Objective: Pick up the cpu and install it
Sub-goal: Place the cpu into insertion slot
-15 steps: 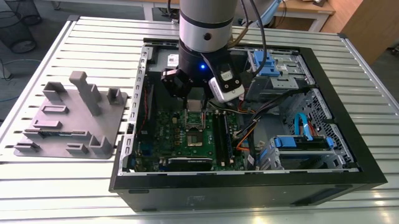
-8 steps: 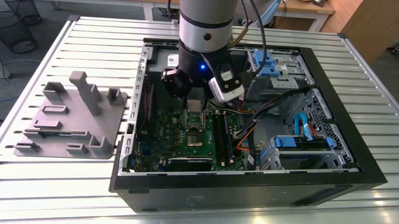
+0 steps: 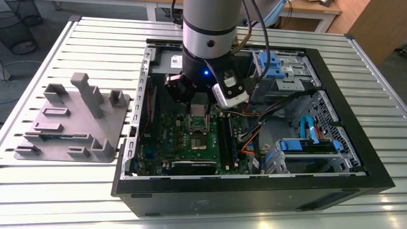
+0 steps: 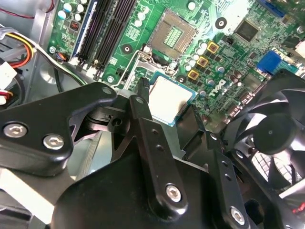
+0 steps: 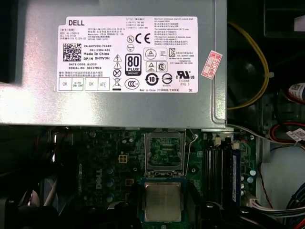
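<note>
At the exterior view's left, a grey holder tray (image 3: 70,126) with upright blocks lies on the slatted metal table (image 3: 64,191), just beside the open computer case (image 3: 254,193). Inside the case, toward its left half, the green motherboard (image 3: 190,143) lies flat. The arm (image 3: 210,28) comes down over it from above, its black hand (image 3: 196,102) low over the upper part of the board. The hand is clenched on the cpu (image 3: 199,110). In the second wrist view the silver square with its pale rim sits between the two black fingers (image 4: 145,119), one fingertip against each of two opposite edges. The chip is level and is held above the board, not seated. Just beside it is the socket frame (image 3: 201,125), which in both wrist views stands open; in the second the socket's dark, pin-filled centre is bare. In the first wrist view the cpu is near the socket frame, which lies between it and the grey power supply (image 5: 114,62) with its white label. Farther right in the exterior view, the long black memory slots (image 3: 226,140) run alongside the socket. Then come loose orange and black cables (image 3: 254,129), and toward the case's right side the blue brackets (image 3: 308,145) of the drive bays. The second wrist view also shows a black fan (image 4: 281,138) close to the hand.
</note>
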Controlling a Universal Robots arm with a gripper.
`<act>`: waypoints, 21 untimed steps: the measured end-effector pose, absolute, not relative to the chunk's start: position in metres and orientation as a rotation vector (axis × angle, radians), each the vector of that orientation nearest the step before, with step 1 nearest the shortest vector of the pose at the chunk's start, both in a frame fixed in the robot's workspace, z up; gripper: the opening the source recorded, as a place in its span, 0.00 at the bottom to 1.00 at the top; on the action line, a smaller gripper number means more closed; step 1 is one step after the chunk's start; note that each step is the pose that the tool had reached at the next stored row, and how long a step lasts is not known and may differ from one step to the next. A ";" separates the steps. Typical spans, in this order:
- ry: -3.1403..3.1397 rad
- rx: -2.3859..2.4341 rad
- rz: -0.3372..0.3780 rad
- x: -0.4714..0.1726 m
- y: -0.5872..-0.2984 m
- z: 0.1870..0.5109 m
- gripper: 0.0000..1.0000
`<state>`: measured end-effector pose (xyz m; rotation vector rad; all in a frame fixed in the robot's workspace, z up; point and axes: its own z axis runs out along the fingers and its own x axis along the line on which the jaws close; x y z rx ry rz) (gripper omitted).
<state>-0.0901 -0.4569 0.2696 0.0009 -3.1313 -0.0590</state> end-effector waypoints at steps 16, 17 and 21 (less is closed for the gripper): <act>-3.131 0.001 -0.059 -0.090 -0.457 0.266 0.47; -3.131 0.001 -0.059 -0.090 -0.457 0.265 0.47; -3.131 0.001 -0.059 -0.090 -0.457 0.259 0.47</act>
